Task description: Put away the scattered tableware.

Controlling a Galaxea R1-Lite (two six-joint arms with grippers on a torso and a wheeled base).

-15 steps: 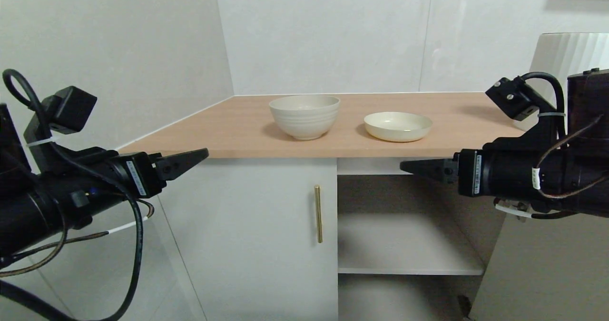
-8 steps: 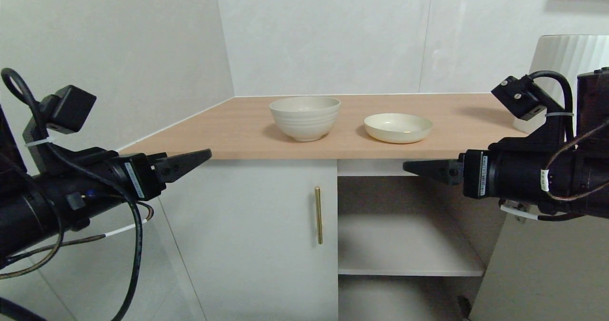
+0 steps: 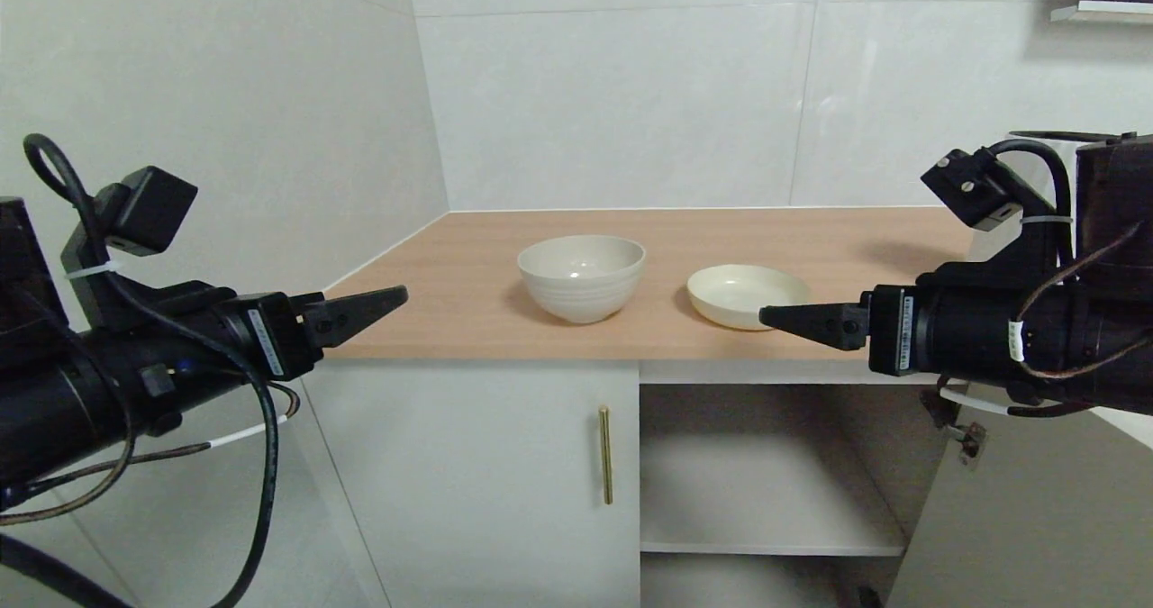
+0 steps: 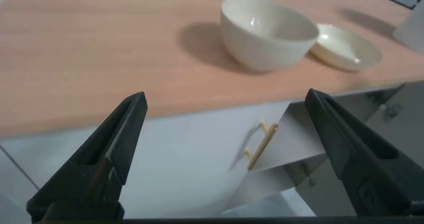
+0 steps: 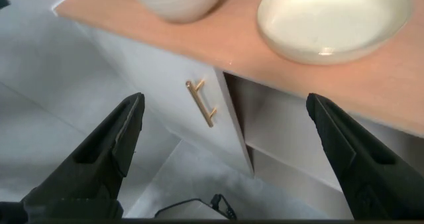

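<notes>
Just ahead of right pincer, plate

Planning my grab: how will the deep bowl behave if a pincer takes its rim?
The bowl looks rigid and glossy, so probably slick in a grip. Its base is narrower than its rim, so a high sideways push may tip it. It seems ceramic-like, likely breakable if dropped.

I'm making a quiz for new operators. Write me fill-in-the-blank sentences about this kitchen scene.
The deep cream ribbed bowl stands on the wooden countertop, on the robot's ____ of the shallow cream dish.
The white cabinet door with the brass bar handle is ____.
The left gripper and right gripper are both ____, holding nothing.
Missing words: left; closed; open.
</notes>
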